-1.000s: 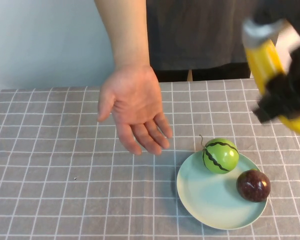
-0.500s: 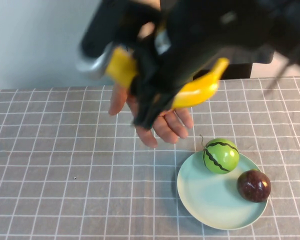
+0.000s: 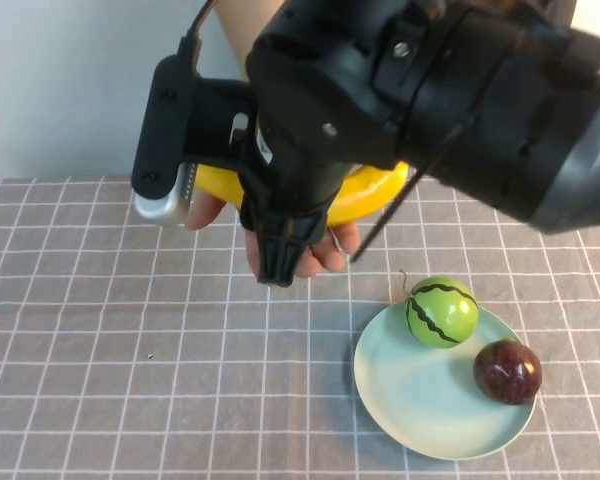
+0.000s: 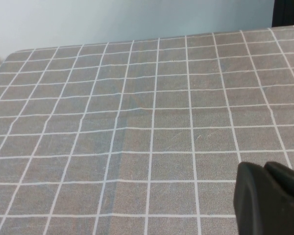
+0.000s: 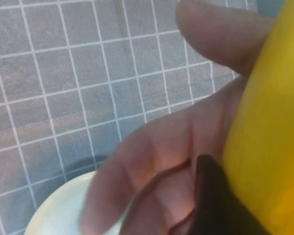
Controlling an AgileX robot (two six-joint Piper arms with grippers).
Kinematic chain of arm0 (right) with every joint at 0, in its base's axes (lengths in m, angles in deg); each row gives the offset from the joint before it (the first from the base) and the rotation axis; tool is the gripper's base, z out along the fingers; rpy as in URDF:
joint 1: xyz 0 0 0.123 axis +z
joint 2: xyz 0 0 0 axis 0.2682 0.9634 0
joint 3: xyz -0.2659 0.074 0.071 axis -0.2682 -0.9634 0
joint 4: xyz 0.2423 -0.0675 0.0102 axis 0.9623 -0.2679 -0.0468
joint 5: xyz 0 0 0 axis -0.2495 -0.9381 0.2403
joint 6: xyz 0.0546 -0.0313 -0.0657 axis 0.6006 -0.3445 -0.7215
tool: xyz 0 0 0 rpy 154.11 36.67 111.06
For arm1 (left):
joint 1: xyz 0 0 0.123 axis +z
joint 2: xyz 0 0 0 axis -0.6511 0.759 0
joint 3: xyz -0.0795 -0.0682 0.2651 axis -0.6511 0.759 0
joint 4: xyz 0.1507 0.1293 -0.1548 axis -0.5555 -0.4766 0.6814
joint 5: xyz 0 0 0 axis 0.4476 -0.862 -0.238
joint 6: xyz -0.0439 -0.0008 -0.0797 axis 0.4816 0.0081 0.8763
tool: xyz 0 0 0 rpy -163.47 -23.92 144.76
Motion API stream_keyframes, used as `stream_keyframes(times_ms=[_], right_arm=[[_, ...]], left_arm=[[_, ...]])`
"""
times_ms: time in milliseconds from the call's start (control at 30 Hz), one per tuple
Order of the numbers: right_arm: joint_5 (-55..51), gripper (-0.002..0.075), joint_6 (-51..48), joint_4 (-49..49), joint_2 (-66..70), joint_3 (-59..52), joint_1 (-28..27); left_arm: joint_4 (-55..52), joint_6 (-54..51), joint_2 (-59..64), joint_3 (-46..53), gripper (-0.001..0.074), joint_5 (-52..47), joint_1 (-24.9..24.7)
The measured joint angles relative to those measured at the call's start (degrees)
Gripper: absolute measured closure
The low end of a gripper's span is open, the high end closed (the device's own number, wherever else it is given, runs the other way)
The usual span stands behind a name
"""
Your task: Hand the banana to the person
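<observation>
Handover, banana over the palm.
High view: our right gripper [image 3: 280, 215], a second ago off right, now clamps the banana [image 3: 365, 190] above the person's hand [image 3: 325, 245].
Left wrist: left gripper [image 4: 272, 198] parked, fingers together.
Right wrist: fruit touches palm; release seems due.

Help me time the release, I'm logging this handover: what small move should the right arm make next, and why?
Probably open the right gripper and let go. It holds the banana directly over the person's hand, and the right wrist view shows the banana lying against the palm with the thumb beside it. The left gripper sits low over bare cloth, uninvolved.
</observation>
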Motion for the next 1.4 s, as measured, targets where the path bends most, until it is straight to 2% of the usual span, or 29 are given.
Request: stream_keyframes(times_ms=[100,167,300,600,700,767,933,1033,1233,1400], right_arm=[[0.00,0.0287,0.50,0.38,0.50,0.00,-0.27],[0.00,0.0215,0.61,0.38,0.50,0.00,-0.27],[0.00,0.0207,1.11,0.02,-0.02,0.00,-0.14],[0.00,0.0207,9.20,-4.62,-5.51,0.00,0.98],[-0.11,0.0212,15.64,-4.18,-8.04,0.00,1.23],[-0.11,0.0267,20.67,-2.78,-10.22,0.00,1.48],[-0.11,0.0628,24.89,-0.04,-17.19,-4.82,1.48],[-0.11,0.0736,28.38,-0.63,-22.37,-11.74,1.48],[-0.11,0.0734,34.91,-0.63,-33.03,-28.25,1.48],[-0.11,0.0734,36.78,-4.07,-37.37,-34.05,1.48]], left_arm=[[0.00,0.00,0.00,0.00,0.0739,0.00,0.00],[0.00,0.00,0.00,0.00,0.0739,0.00,0.00],[0.00,0.00,0.00,0.00,0.0739,0.00,0.00],[0.00,0.00,0.00,0.00,0.0739,0.00,0.00],[0.00,0.00,0.00,0.00,0.0739,0.00,0.00],[0.00,0.00,0.00,0.00,0.0739,0.00,0.00],[0.00,0.00,0.00,0.00,0.0740,0.00,0.00],[0.00,0.00,0.00,0.00,0.0739,0.00,0.00],[0.00,0.00,0.00,0.00,0.0739,0.00,0.00],[0.00,0.00,0.00,0.00,0.0740,0.00,0.00]])
